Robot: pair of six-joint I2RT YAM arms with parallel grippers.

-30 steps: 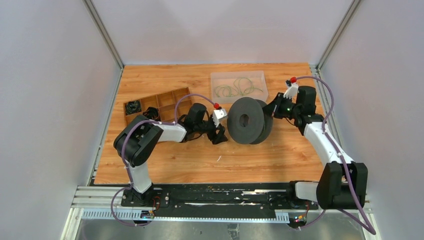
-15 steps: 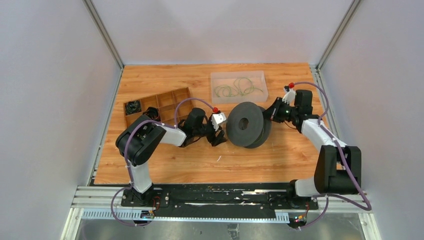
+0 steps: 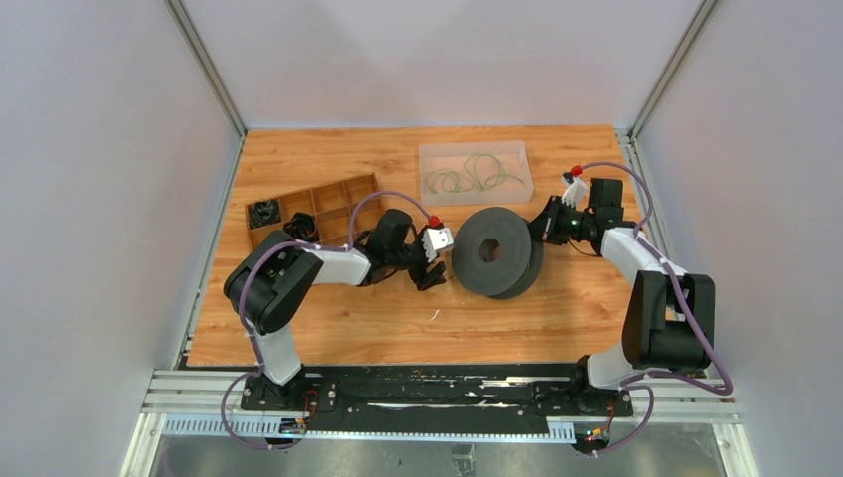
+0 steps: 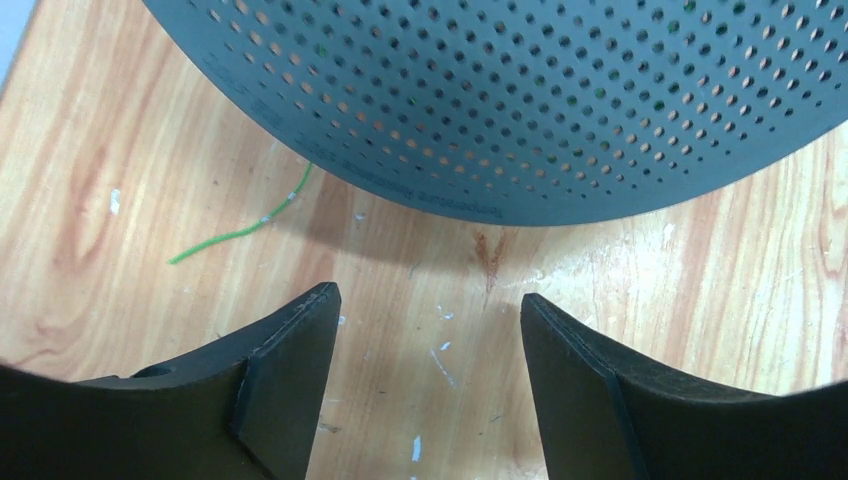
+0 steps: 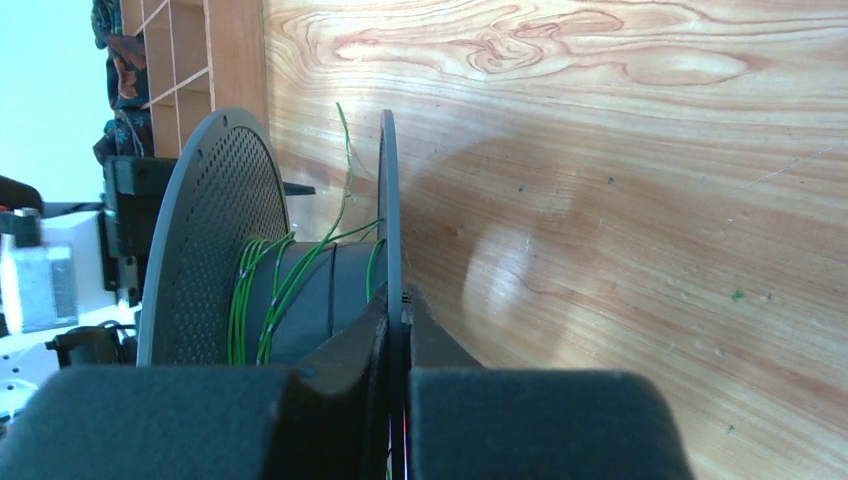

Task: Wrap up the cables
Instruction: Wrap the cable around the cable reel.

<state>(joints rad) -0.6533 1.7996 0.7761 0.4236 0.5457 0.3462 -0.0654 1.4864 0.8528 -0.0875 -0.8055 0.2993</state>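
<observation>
A dark grey spool point(image 3: 494, 251) with perforated flanges stands on edge at the table's middle. My right gripper point(image 3: 545, 225) reaches it from the right and is shut on the rim of its thin right flange point(image 5: 390, 190). Green cables point(image 5: 252, 300) lie in a few turns round the spool's hub. More cables point(image 3: 472, 179) lie in loose loops in the clear tray. My left gripper point(image 3: 434, 273) is open just left of the spool, its fingers point(image 4: 290, 370) over bare wood below the left flange point(image 4: 520, 100). A loose green cable end point(image 4: 240, 232) lies on the wood there.
A wooden divided box point(image 3: 338, 189) at the back left holds black cord bundles point(image 3: 264, 212). The clear tray point(image 3: 429, 151) sits at the back centre. Grey walls close in both sides of the table. Bare wood lies in front of the spool point(image 3: 418, 328).
The spool has come down and slightly nearer, still pinched by my right gripper, while the right arm's elbow drew back. My left gripper has stayed almost in place, still open.
</observation>
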